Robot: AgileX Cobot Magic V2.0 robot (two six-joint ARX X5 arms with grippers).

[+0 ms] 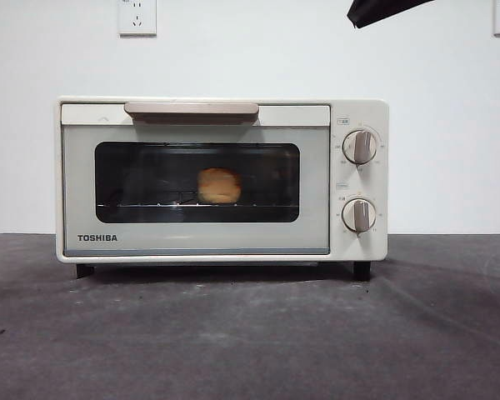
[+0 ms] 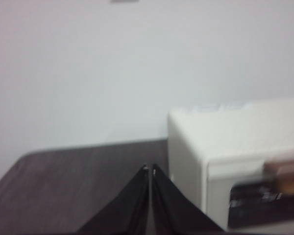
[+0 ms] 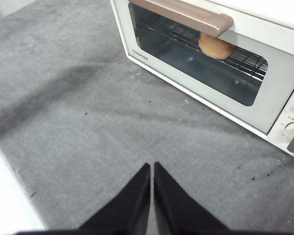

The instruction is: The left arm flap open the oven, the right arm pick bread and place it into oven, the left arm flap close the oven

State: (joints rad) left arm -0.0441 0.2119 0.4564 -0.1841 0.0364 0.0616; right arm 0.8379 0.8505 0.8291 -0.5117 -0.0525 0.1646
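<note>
Bread [image 1: 220, 185] lies on the wire rack inside the oven [image 1: 222, 178], whose door is shut. Left tool [image 2: 150, 169] and right tool [image 3: 152, 165] are both clenched, empty, clear of the oven above the tabletop [image 1: 250, 333]. The task looks finished; nothing remains but parking.

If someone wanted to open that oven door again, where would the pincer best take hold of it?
Probably the beige bar handle along the top edge of the closed door of the oven. It juts out from the door, so coming from the front and above, a pincer could hook it and pull it forward and down.
</note>
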